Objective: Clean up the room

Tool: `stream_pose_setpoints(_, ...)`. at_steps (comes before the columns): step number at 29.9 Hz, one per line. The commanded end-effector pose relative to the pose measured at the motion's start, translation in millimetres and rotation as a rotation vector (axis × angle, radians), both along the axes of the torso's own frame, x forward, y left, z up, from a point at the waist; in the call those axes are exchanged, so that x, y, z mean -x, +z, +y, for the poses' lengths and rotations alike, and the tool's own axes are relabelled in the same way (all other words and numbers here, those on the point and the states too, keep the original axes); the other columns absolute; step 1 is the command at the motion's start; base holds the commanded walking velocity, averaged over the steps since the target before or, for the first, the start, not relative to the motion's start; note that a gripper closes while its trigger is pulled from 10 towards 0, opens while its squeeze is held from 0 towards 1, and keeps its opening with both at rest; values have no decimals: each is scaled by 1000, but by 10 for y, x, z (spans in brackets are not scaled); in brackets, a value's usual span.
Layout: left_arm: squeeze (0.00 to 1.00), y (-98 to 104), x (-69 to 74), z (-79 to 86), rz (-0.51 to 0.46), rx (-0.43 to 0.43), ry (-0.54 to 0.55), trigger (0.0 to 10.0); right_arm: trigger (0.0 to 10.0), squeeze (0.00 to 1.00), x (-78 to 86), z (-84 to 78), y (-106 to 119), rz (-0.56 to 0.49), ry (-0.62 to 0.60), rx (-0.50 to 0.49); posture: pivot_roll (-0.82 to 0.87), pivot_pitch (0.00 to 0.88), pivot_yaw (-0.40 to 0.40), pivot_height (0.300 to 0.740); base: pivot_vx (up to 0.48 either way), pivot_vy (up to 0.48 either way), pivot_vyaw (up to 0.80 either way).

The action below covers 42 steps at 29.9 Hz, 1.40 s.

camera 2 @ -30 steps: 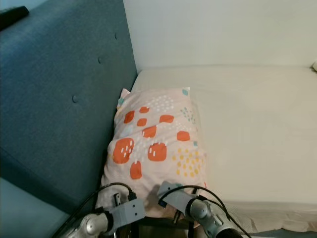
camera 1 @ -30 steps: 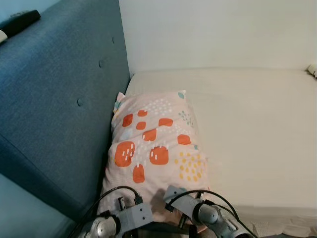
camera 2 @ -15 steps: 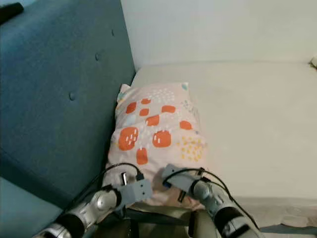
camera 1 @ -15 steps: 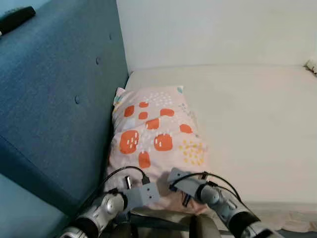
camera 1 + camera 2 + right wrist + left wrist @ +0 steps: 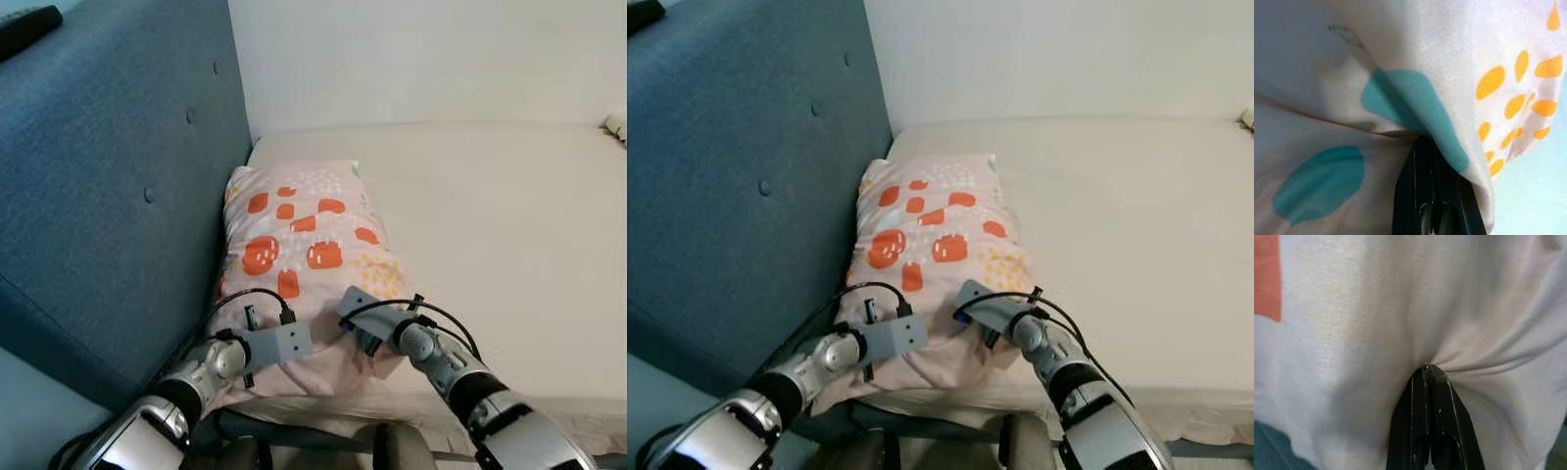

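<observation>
Lying on bed [image 5: 509, 225] against blue headboard [image 5: 108, 196]: patterned pillow [image 5: 309, 245]. Near edge pinched by left gripper [image 5: 1426, 373] and right gripper [image 5: 1422, 142], fingers clamped tight on fabric. Pillow judged light, soft, floppy; cover likely to slip, so corners best gripped deep.

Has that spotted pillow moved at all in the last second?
Yes. The pillow has slid up the mattress, its far corner closer to the white wall beside the blue headboard, with the left gripper and right gripper pinching it.
</observation>
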<state>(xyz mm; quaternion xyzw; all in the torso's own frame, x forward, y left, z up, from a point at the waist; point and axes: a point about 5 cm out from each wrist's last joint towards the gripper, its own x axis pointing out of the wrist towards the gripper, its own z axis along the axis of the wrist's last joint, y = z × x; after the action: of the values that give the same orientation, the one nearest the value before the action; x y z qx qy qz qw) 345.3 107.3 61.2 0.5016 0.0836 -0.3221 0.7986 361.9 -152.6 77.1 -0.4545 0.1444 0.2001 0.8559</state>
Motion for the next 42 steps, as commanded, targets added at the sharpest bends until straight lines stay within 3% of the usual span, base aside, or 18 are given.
stream_pose_setpoints(1, 0, -8, -15, 173, -10, -48, 34, 0, 10000, 0, 3, 35, -10, 6, -4, -33, -32, 248, 26, 611, 0, 0, 0)
stream_pose_setpoints(7, 0, -152, 132, 231, 49, -32, -29, 0, 10000, 0, 134, 285, -182, 113, 25, -230, -20, 229, 24, 611, 0, 0, 0)
stream_pose_setpoints(13, 0, -278, 262, 295, 88, -23, -51, 0, 10000, 0, 224, 407, -286, 160, 31, -305, -12, 215, 21, 611, 0, 0, 0)
stream_pose_setpoints(15, 0, -390, 412, 355, 123, 47, -43, 0, 10000, 0, 303, 500, -358, 178, 5, -409, -4, 195, 15, 611, 0, 0, 0)
stream_pose_setpoints(16, 0, -390, 412, 355, 123, 47, -43, 0, 10000, 0, 303, 500, -358, 178, 5, -409, -4, 195, 15, 611, 0, 0, 0)
stream_pose_setpoints(19, 0, -417, 590, 324, 170, 349, 42, 0, 10000, 0, 378, 473, -417, 163, -43, -496, -6, 176, 17, 611, 0, 0, 0)
stream_pose_setpoints(20, 0, -417, 590, 324, 170, 349, 42, 0, 10000, 0, 378, 473, -417, 163, -43, -496, -6, 176, 17, 611, 0, 0, 0)
stream_pose_setpoints(21, 0, -405, 710, 341, 157, 496, 95, 0, 10000, 0, 414, 398, -420, 133, -77, -553, 4, 166, 12, 611, 0, 0, 0)
stream_pose_setpoints(22, 0, -405, 710, 341, 157, 496, 95, 0, 10000, 0, 414, 398, -420, 133, -77, -553, 4, 166, 12, 611, 0, 0, 0)
stream_pose_setpoints(23, 0, -398, 759, 368, 143, 541, 122, 1961, 10000, 0, 433, 367, -411, 116, -88, -586, 5, 159, 12, 611, 0, 0, 0)
stream_pose_setpoints(24, 0, -382, 802, 407, 122, 592, 161, 7098, 10000, 0, 456, 336, -392, 101, -99, -631, 7, 153, 9, 611, 0, 0, 0)
stream_pose_setpoints(25, 0, -382, 802, 407, 122, 592, 161, 7098, 10000, 0, 456, 336, -392, 101, -99, -631, 7, 153, 9, 611, 0, 0, 0)
stream_pose_setpoints(26, 0, -369, 826, 447, 99, 623, 197, 10000, 10000, 0, 476, 313, -368, 84, -101, -664, 7, 153, 9, 611, 0, 0, 0)
stream_pose_setpoints(27, 0, -369, 826, 447, 99, 623, 197, 10000, 10000, 0, 476, 313, -368, 84, -101, -664, 7, 153, 9, 611, 0, 0, 0)
stream_pose_setpoints(32, 0, -302, 839, 663, 14, 787, 390, 10000, 10000, 0, 603, 286, -195, -21, -77, -805, 7, 137, 13, 611, 0, 0, 0)
stream_pose_setpoints(36, 0, -258, 824, 700, 5, 865, 456, 10000, 10000, 0, 663, 276, -105, -67, -83, -877, 4, 122, 16, 611, 0, 0, 0)
stream_pose_setpoints(38, 0, -217, 789, 696, 22, 990, 566, 10000, 10000, 0, 715, 175, -49, -143, -184, -938, -2, 110, 21, 611, 0, 0, 0)
stream_pose_setpoints(42, 0, -217, 760, 654, 38, 1061, 645, 10000, 10000, 0, 755, 47, -106, -179, -289, -937, -4, 107, 24, 611, 0, 0, 0)
